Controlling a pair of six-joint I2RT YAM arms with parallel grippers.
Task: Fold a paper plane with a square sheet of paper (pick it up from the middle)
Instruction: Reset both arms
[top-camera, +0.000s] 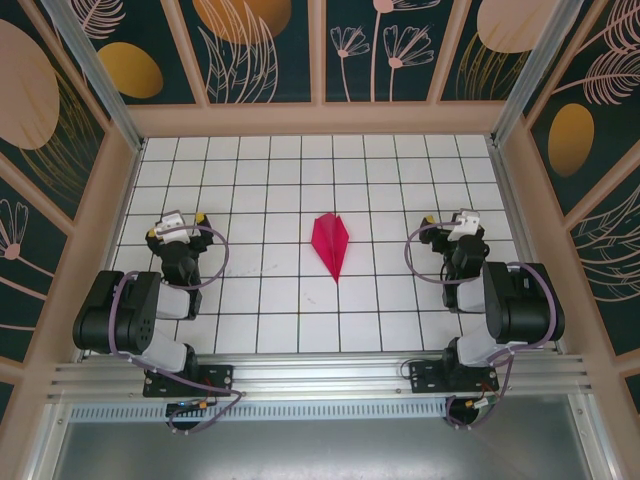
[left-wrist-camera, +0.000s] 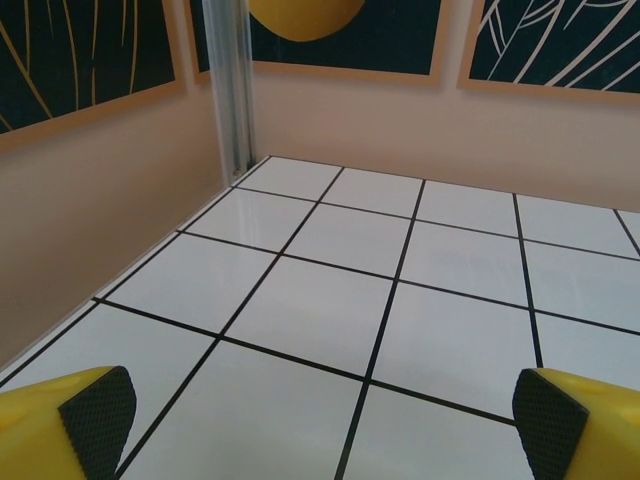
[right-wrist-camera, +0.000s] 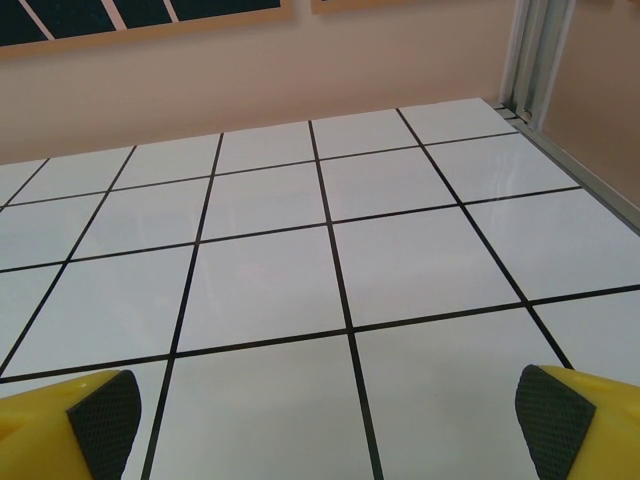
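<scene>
A magenta-red paper plane (top-camera: 331, 244) lies flat in the middle of the tiled table, a narrow dart with a centre crease, its sharp tip pointing toward the near edge. My left gripper (top-camera: 177, 226) rests well to its left, open, with nothing between its yellow fingers (left-wrist-camera: 70, 415). My right gripper (top-camera: 452, 225) rests well to the plane's right, also open and holding nothing, its fingers (right-wrist-camera: 575, 425) spread wide over bare tiles. Neither gripper touches the paper.
The white tiled table (top-camera: 280, 170) is boxed in by beige walls (top-camera: 320, 118) with dark patterned panels. An aluminium post (left-wrist-camera: 232, 90) stands in the far left corner, another post (right-wrist-camera: 540, 60) in the far right. An aluminium rail (top-camera: 320, 375) runs along the near edge.
</scene>
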